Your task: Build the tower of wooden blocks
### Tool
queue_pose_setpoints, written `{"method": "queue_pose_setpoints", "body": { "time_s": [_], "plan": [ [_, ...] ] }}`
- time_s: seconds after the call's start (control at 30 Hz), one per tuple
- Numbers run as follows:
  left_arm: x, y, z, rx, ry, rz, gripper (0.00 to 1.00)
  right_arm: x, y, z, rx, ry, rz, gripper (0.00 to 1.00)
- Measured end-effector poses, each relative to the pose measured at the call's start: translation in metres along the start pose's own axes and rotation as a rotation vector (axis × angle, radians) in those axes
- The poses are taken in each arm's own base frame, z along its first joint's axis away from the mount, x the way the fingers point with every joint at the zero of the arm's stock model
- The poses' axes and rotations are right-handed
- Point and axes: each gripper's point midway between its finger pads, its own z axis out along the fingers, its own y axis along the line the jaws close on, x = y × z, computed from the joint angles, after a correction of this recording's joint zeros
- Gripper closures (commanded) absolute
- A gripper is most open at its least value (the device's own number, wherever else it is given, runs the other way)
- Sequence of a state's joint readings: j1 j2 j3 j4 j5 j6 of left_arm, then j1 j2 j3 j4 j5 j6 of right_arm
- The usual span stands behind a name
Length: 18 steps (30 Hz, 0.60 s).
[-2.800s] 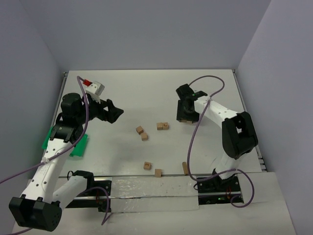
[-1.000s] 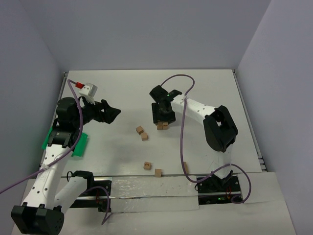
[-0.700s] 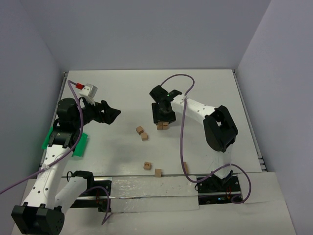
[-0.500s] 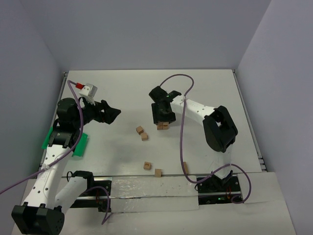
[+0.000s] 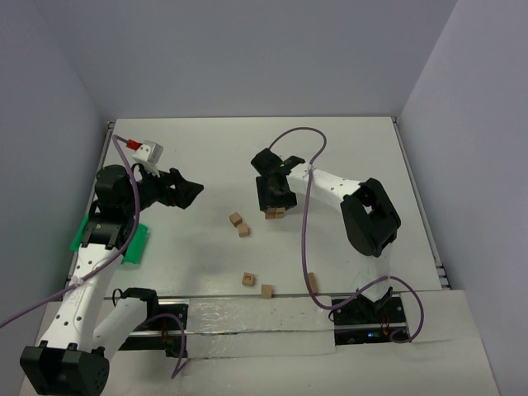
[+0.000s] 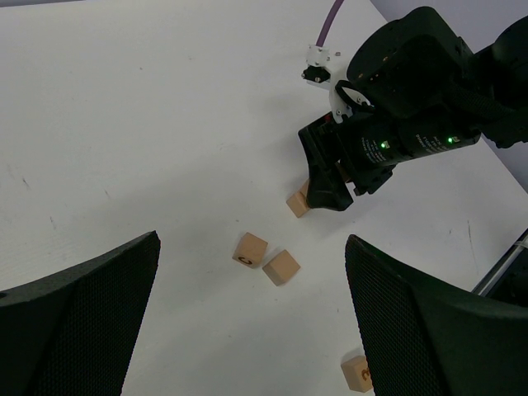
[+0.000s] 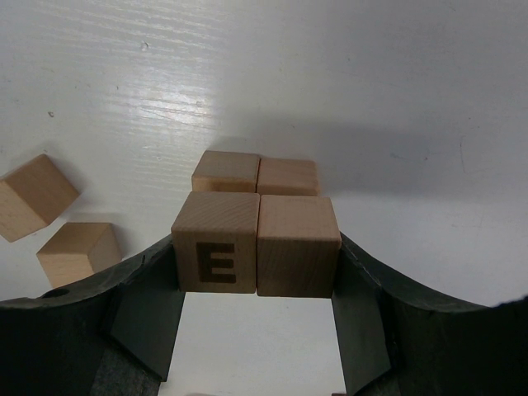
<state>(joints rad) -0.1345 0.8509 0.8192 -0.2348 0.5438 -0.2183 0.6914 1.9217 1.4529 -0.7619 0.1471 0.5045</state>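
While the right gripper [image 7: 256,272] is clamped on two blocks [image 7: 216,252] side by side, it should set them squarely on the pair [image 7: 256,175] on the table [image 7: 371,82] just beyond, seams aligned, then release gently. The left gripper [image 6: 252,241] hangs well apart, jaws wide.

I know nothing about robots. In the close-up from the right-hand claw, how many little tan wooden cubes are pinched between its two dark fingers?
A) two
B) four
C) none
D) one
A: the right wrist view shows the right gripper clamping the light-tan wooden cube marked E and the plain light-tan wooden cube side by side between its fingers.
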Motion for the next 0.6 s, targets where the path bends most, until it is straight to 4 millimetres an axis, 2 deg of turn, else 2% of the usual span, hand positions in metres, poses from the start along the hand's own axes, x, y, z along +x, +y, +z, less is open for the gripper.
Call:
{"method": "queue_pose_setpoints", "body": {
  "time_s": [0.33, 0.6],
  "plan": [
    [-0.0015, -0.0008, 0.0001, 0.004, -0.006, -0.003, 0.01, -0.002, 0.0016, 0.0004, -0.007, -0.008, 0.002, 0.75],
    [-0.0018, -0.0003, -0.0001, 0.004, -0.006, -0.004, 0.01, -0.002, 0.0025, 0.0004, -0.011, -0.007, 0.002, 0.74]
  ]
}}
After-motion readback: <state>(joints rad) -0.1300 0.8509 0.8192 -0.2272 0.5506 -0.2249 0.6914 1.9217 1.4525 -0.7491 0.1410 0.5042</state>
